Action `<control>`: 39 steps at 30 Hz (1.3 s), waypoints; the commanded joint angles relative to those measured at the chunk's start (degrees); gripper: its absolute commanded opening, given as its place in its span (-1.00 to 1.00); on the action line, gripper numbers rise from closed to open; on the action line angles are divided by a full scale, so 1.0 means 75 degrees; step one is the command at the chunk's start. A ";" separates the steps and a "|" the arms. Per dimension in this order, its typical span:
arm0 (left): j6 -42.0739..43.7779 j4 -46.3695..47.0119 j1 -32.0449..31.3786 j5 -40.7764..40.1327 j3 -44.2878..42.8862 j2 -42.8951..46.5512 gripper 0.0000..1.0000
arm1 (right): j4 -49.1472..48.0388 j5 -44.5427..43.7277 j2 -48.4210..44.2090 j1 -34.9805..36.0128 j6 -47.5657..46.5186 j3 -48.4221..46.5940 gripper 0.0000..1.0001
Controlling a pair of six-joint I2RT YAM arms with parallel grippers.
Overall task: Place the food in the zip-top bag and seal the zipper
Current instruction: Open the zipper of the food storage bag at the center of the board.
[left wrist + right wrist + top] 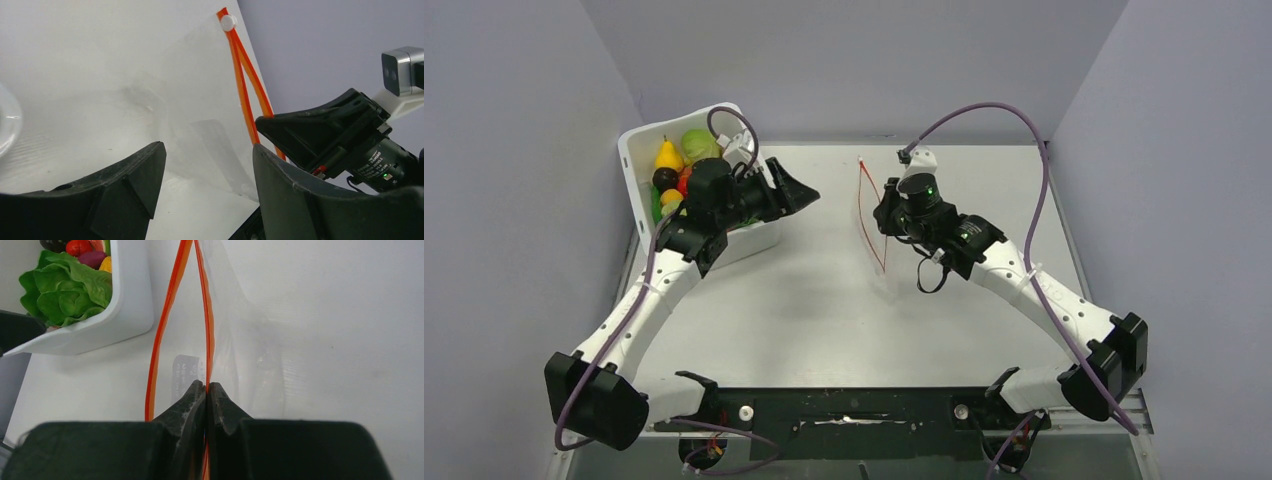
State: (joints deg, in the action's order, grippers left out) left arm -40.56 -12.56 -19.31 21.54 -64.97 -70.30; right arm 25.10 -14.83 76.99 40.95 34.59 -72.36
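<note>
Zip-top bag point(260, 340) lies towards the far middle of the worktop point(824, 310), clear and limp, between the two arms. Its zipper point(159, 340) is parted: the two red-orange strips stand apart along the mouth and meet at a small white slider point(228, 22) at the far end. The right gripper point(206, 387) is pinched tight on one strip, the other strip bowing away beside it. The left gripper point(209, 150) hovers just left of the bag facing its mouth, jaws spread wide with nothing between them. Behind it, the food point(674, 170), ruffled lettuce point(65, 290) among it, sits in a white tub point(639, 150) at the back left corner.
</note>
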 commanded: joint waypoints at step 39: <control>0.0579 -0.0150 -0.1820 -0.2380 -0.0920 -0.1301 -1.00 | 0.0763 -0.0552 0.0009 -0.0626 -0.0365 -0.0293 -0.85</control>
State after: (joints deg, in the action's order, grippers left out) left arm -36.82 -16.51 -32.62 2.09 -70.19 -81.69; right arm 33.69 -22.92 79.18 35.73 32.10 -74.59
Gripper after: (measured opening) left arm 0.011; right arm 0.042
